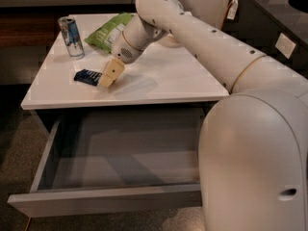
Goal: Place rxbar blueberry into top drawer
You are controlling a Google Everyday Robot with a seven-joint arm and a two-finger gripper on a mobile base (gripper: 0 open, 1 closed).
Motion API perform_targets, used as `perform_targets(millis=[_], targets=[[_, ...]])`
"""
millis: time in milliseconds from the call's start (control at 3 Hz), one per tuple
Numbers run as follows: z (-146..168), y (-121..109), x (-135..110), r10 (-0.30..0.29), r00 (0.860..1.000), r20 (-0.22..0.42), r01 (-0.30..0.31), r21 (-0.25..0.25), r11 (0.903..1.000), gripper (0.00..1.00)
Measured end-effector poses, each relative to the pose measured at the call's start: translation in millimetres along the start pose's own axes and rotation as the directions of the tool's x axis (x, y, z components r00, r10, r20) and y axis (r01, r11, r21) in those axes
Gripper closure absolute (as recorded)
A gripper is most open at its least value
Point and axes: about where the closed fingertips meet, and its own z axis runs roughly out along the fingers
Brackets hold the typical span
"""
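Note:
The rxbar blueberry (86, 76), a small flat dark navy bar, lies on the white table top (163, 83) near its left front part. My gripper (109, 76) hangs from the white arm with its tan fingers pointing down, right beside the bar's right end and touching or almost touching it. The top drawer (120, 150) stands pulled out below the table's front edge, with its grey inside bare and its flat grey front (106, 203) nearest the camera.
A green chip bag (108, 30) lies at the back of the table top. A silver-blue can (70, 30) stands upright at the back left. My large white arm (250, 143) fills the right side of the view. Dark floor lies to the left.

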Motion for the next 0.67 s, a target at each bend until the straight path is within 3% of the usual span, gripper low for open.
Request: perform_targets(millis=[333, 667], targets=[[12.2, 2.5, -4.9, -0.003, 1.0, -0.011, 0.003, -0.015, 0.9999, 0.0], [21.1, 6.4, -11.1, -0.015, 1.0, -0.02, 0.014, -0.026, 0.9996, 0.12]])
